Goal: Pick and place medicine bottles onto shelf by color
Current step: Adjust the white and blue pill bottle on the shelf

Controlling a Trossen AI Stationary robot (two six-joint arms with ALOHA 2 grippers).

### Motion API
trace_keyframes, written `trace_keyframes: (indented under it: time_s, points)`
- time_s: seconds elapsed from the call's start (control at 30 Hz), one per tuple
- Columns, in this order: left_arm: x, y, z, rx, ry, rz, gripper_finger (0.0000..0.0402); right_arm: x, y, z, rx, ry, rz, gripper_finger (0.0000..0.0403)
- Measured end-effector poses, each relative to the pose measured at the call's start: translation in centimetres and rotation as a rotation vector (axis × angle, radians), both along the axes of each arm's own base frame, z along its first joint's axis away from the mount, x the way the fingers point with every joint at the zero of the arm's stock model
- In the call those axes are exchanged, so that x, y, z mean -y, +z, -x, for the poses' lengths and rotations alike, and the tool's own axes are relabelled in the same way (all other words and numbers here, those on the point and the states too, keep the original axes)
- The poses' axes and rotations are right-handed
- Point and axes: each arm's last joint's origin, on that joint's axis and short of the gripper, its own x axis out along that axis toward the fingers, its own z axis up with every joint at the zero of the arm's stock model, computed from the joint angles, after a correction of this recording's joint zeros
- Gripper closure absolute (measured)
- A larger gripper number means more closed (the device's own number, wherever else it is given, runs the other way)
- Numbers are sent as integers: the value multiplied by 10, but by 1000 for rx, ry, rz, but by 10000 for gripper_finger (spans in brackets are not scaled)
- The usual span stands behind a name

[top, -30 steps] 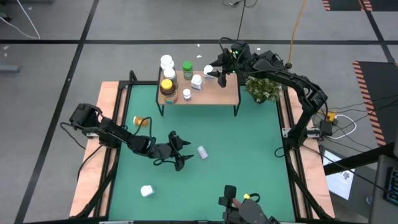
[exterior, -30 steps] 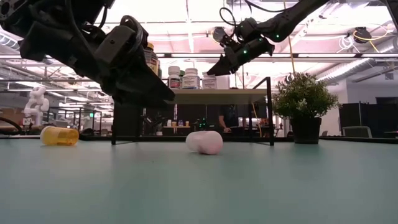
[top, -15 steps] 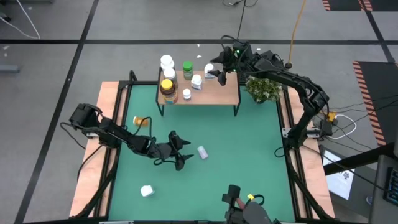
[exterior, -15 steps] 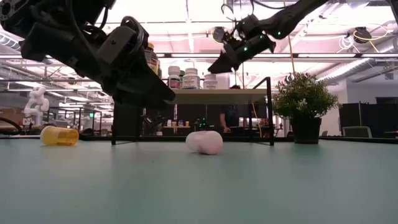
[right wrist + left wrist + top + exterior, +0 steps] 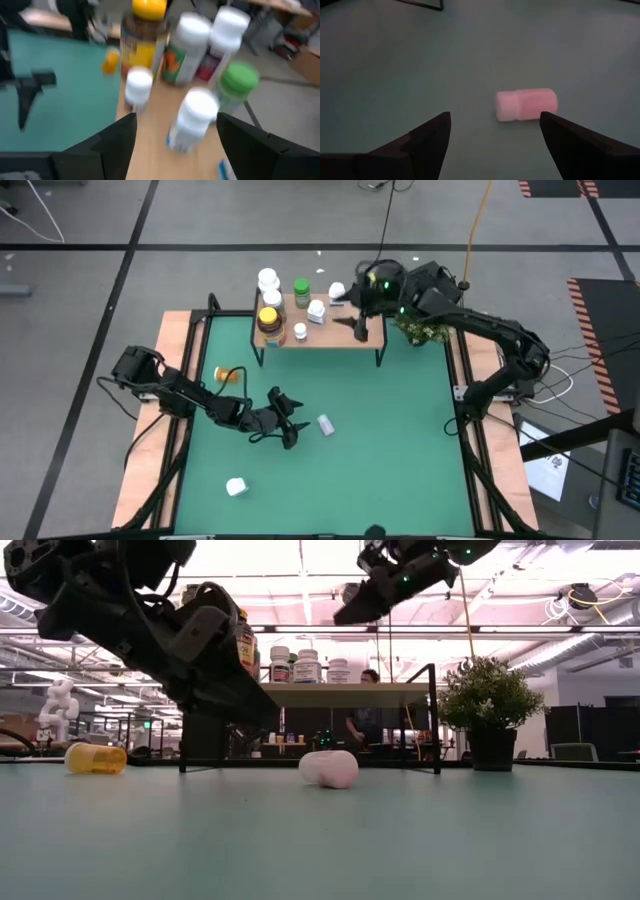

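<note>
Left arm low over a fallen bottle, right arm above the shelf

The left gripper (image 5: 291,431) hung with fingers apart and empty just left of a white bottle (image 5: 326,424) lying on the green table (image 5: 400,440). Farther back, the right gripper (image 5: 360,327), fingers apart, hovered over the shelf (image 5: 345,330), where several bottles (image 5: 270,300) stood.

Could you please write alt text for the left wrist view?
A small pale bottle lies on its side on the green table, just ahead of the left gripper, whose two dark fingers are spread open and empty on either side of it.
</note>
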Motion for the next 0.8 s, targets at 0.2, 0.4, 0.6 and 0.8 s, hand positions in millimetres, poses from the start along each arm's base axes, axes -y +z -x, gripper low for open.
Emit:
trace_keyframes:
  time_s: [0.2,0.4,0.6,0.8]
  points:
    - [2,0,1,12,19,44,96,-43,-35,4,-148,-43,48,173]
    - [4,0,1,10,8,24,96,-71,-55,12,-72,-91,133,241]
    - [4,4,-2,56,6,13,96,-62,-83,-3,-15,-136,95,326]
    - [4,7,-3,73,-14,-15,96,-40,-93,-8,4,-223,143,387]
